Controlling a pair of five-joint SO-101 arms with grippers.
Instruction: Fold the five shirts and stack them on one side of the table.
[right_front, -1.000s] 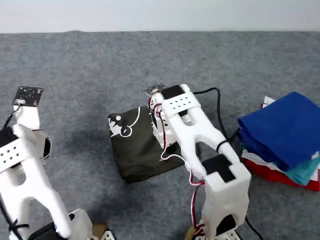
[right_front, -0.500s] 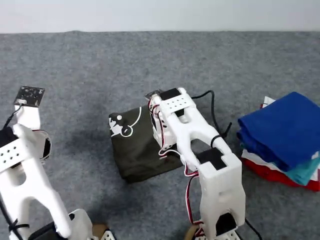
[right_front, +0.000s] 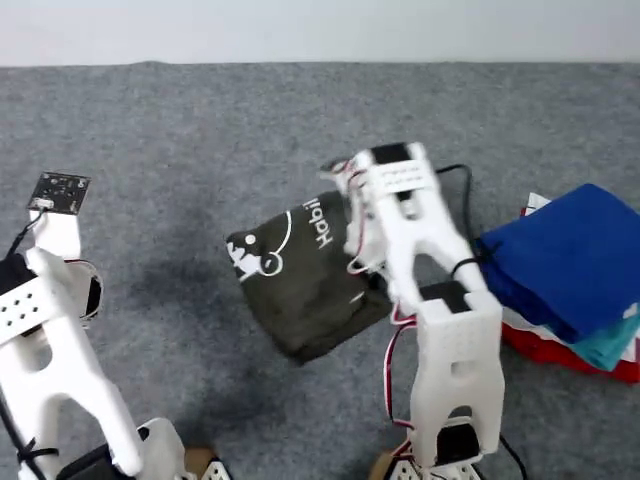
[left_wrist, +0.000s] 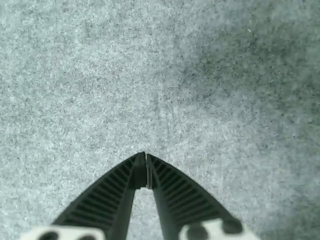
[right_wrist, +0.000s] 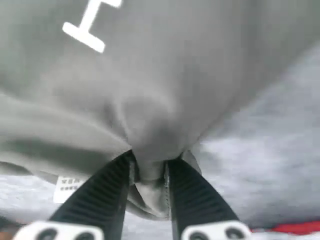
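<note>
Four look done in the blue-topped folded-shirt pile (right_front: 565, 255), right jaws pinching the last dark-olive folded cotton shirt (right_front: 300, 300) (left jaws pressed together).

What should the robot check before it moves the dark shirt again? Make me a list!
1. Right arm gripping the dark shirt: ok, its jaws are shut with cloth pinched between them.
2. Dark shirt folded: ok, it looks like a compact bundle in the high view.
3. Dark shirt on the stack: not ok, it is beside the stack, not on it.
4. Stack neat enough for one more: cannot tell. The blue shirt lies on top and the layers under it poke out unevenly.
5. Left arm out of the way: ok, its jaws are shut over bare carpet, far from the shirt.
</note>
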